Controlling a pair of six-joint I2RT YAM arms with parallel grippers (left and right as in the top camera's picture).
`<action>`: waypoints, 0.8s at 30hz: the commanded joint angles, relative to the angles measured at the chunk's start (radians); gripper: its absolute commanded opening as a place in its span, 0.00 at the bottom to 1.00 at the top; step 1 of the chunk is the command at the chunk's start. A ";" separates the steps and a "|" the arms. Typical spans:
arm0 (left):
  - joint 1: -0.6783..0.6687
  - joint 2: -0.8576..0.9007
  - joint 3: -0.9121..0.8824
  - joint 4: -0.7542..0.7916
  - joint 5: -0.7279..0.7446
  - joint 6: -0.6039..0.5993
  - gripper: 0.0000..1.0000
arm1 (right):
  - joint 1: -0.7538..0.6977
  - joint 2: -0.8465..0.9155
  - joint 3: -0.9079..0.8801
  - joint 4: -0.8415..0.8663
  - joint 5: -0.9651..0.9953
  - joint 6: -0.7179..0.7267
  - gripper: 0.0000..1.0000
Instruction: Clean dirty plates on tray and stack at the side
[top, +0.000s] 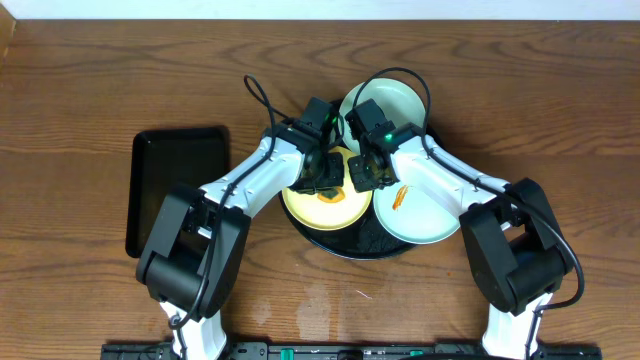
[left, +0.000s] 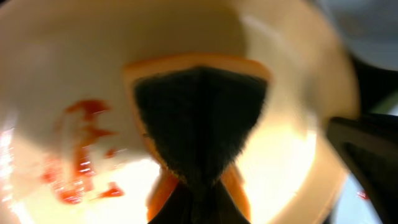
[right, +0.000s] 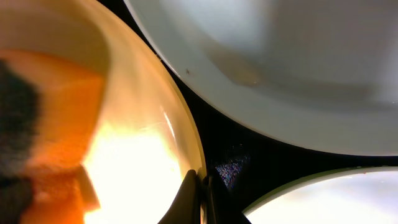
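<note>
The pale yellow plate (top: 325, 210) lies front-left on the round black tray (top: 350, 250). Red-orange sauce (left: 81, 155) smears it. My left gripper (top: 325, 180) is shut on an orange sponge with a dark scouring face (left: 199, 106), and presses it onto this plate (left: 298, 143). My right gripper (top: 362, 178) is shut on the yellow plate's right rim (right: 186, 134), fingertips (right: 202, 186) pinching it. One mint-blue plate (top: 400, 100) sits at the tray's back and looks unsmeared (right: 280, 62). The other mint-blue plate (top: 425, 220) sits front-right with an orange smear (top: 400, 197).
A smaller rectangular black tray (top: 180, 190) lies to the left on the brown wood tabletop (top: 90, 90). Black tray surface (right: 249, 155) shows between the three plates. Both arms cross over the tray's middle.
</note>
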 joint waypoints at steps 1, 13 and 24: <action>0.003 0.016 -0.037 -0.021 -0.127 -0.046 0.07 | 0.009 0.013 -0.006 -0.016 -0.031 -0.016 0.01; 0.020 -0.010 -0.064 -0.098 -0.413 -0.053 0.07 | 0.009 0.013 -0.006 -0.030 -0.031 -0.016 0.01; 0.024 -0.151 -0.011 -0.084 -0.313 -0.053 0.08 | 0.009 0.013 -0.006 -0.039 -0.031 -0.016 0.01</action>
